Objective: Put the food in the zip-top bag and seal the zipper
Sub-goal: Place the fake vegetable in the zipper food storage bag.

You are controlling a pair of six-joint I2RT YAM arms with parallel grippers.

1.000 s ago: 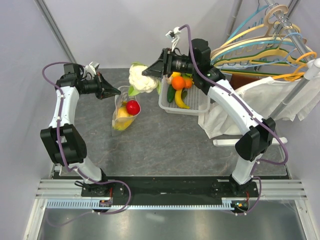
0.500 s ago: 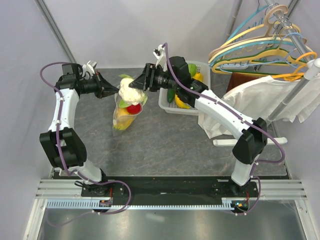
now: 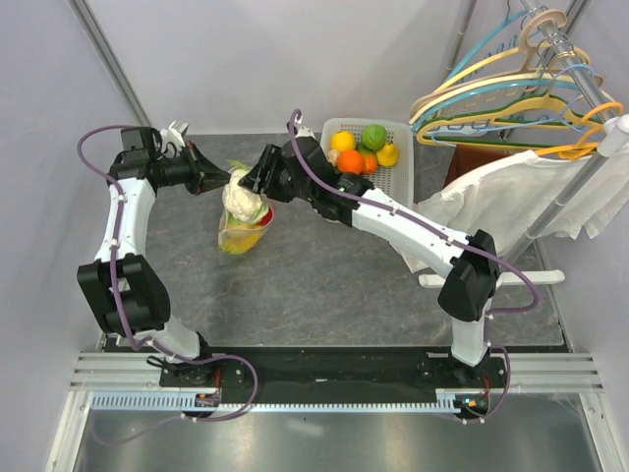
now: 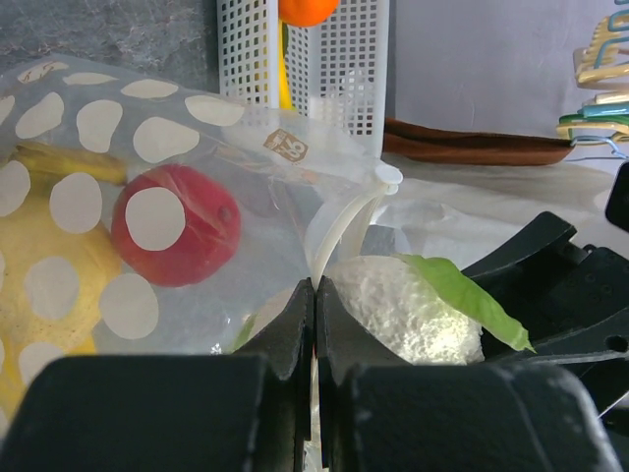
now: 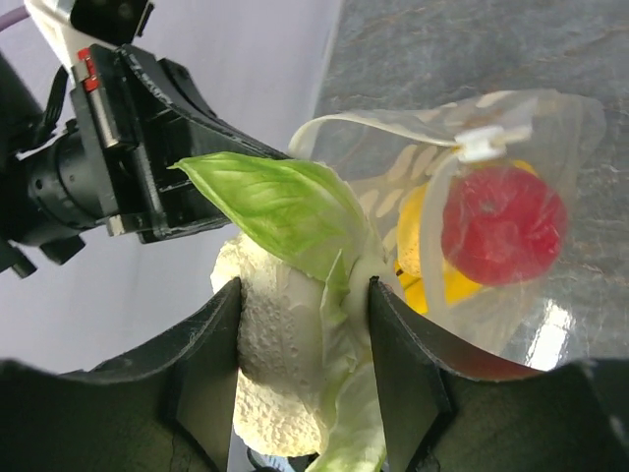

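Zip-top bag held open as the cauliflower arrives at its mouth

The bag stands well to the left of the white basket, with a red fruit and a yellow piece already inside. On the side of the bag away from the basket, the left gripper has its fingers pressed together on the rim, holding the mouth up. The right gripper is clamped on the cauliflower, which hangs right at that mouth, on the basket side of the pinch.

The risk, as I judge it, is fit. The piece looks wide against the opening, and its green leaf could snag the rim or the slider tab. A hard push might drag the plastic out of the left pinch or fold the mouth shut.

A second ago the cauliflower hung just beside the basket. Since then it has travelled away from there to the bag, and the fruit left in the basket is now uncovered.
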